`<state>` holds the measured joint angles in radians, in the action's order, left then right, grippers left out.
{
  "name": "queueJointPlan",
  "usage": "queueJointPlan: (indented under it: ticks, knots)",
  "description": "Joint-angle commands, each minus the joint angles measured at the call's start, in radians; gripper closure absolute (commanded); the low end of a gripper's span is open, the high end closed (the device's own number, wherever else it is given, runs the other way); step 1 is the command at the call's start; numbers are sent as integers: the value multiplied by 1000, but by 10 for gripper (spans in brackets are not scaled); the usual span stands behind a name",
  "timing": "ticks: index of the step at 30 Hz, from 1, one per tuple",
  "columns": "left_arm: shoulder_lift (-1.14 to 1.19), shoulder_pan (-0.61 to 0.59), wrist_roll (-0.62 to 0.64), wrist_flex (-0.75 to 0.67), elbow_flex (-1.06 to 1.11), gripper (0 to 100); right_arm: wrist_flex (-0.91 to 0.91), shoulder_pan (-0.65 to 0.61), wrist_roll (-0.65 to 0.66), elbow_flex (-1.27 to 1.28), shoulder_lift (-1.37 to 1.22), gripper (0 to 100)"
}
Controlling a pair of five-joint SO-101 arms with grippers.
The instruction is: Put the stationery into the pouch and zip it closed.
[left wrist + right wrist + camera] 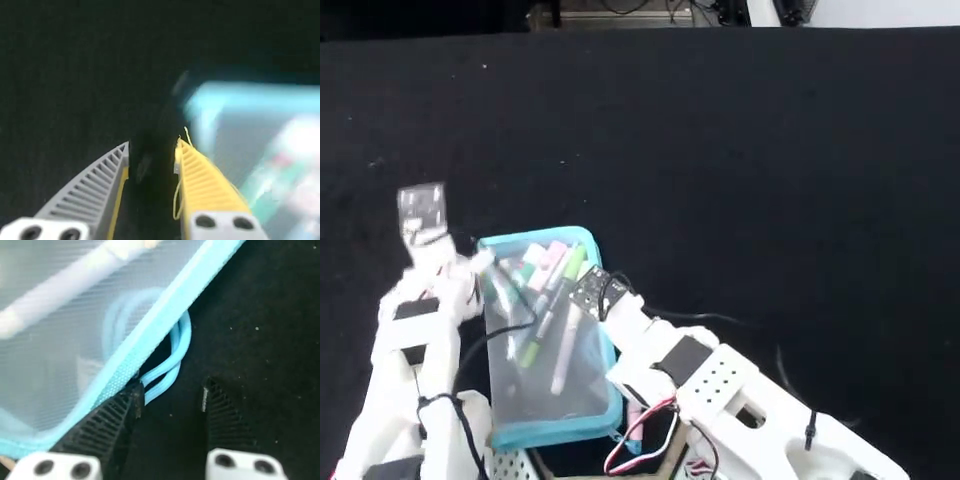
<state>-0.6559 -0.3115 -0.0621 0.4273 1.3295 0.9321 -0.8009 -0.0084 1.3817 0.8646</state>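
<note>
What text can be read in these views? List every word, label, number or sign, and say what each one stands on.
No text can be read in any view.
Pens inside the pouch: they carry coloured bands, but any print is too small and blurred to read.
Grey square plate on the arm beside the pouch: it has pale marks that are not legible as letters or numbers.

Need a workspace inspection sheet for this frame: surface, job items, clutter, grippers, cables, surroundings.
Surface: black cloth table.
Job's things: translucent mesh pouch with turquoise trim lying flat; pens and markers inside; zip state cannot be told.
Clutter: nothing seen.
Grippers: left gripper open beside a pouch corner; right gripper open, light-blue cord loop just ahead of its fingers.
Cables: red, white and black wires at the arm bases.
Surroundings: dim gear past the far edge.
</note>
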Motion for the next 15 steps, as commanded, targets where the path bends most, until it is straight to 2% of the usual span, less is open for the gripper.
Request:
queueJointPlan:
  ticks: [1, 6, 9, 13, 15]
  knots:
    - [5, -7, 20, 15, -45, 841, -35, -21, -48, -99, 5, 807]
    - [5, -5, 20, 15, -45, 841, -55, -80, -64, -65, -2, 805]
    - [5, -2, 20, 15, -45, 841, -149, -110, -63, 18, -2, 808]
    - [5, -5, 21, 15, -45, 841, -169, -109, -58, 41, -2, 812]
    - [5, -8, 23, 15, -45, 841, -161, -107, -48, 36, -2, 870]
